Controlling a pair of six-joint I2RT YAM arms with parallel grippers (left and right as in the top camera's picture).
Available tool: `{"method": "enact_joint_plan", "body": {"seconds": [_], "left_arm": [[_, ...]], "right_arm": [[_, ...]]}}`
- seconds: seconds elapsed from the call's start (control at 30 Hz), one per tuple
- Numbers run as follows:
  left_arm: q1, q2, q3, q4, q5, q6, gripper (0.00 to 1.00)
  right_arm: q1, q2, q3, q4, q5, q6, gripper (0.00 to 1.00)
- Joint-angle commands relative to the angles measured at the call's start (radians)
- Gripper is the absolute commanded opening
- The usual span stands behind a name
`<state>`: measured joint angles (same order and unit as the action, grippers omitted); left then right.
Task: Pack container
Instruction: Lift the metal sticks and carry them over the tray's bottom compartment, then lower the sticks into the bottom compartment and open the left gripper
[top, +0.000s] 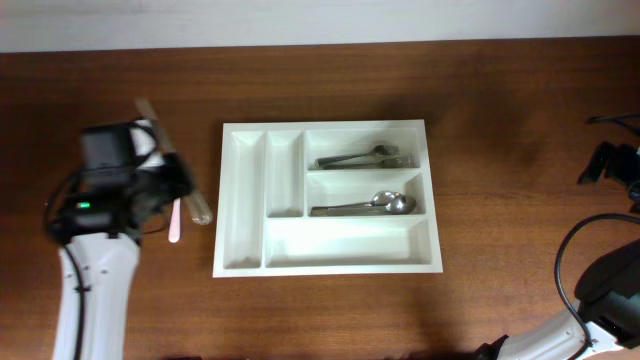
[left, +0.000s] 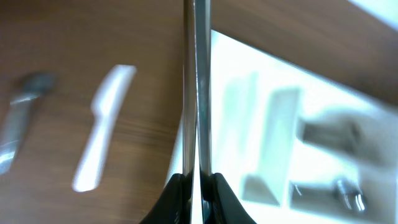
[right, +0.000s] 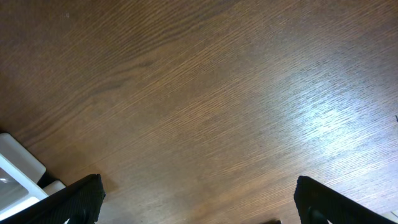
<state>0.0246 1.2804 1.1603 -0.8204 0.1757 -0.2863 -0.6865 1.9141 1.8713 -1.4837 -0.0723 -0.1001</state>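
Observation:
A white cutlery tray (top: 330, 127) lies at the table's middle, with forks (top: 360, 158) in its upper right compartment and spoons (top: 365, 206) in the one below. My left gripper (top: 165, 185) is just left of the tray and shut on a metal knife (top: 195, 205). In the left wrist view the knife (left: 198, 93) runs edge-on straight up from the jaws (left: 198, 193), over the tray's (left: 249, 68) left edge. My right gripper (right: 199, 208) is open and empty over bare wood at the far right (top: 603, 163).
A white plastic utensil (left: 102, 127) lies on the table left of the tray, also seen overhead (top: 175, 222). A metal utensil (left: 18, 112) lies further left, blurred. A tray corner (right: 18, 171) shows in the right wrist view. Cables (top: 610, 120) trail at the right edge.

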Motion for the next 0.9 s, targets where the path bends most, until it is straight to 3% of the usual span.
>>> {"method": "enact_joint_plan", "body": {"seconds": [0.0,0.33,0.6,0.87], "left_arm": [[-0.13,-0.014,0.014,-0.011,0.027,0.134,0.04],[-0.411,-0.014,0.014,-0.05,0.027,0.218,0.09],[-0.55,0.01,0.014,-0.024,-0.058,0.486,0.13],[-0.568,0.032,0.014,0.03,-0.06,0.661,0.13]], "right_arm": [[-0.005,-0.016,-0.003,0.002,-0.006,0.011,0.99],[-0.005,-0.016,-0.003,0.002,-0.006,0.011,0.99],[-0.005,-0.016,-0.003,0.002,-0.006,0.011,0.99],[-0.005,-0.016,-0.003,0.002,-0.006,0.011,0.99]]}}
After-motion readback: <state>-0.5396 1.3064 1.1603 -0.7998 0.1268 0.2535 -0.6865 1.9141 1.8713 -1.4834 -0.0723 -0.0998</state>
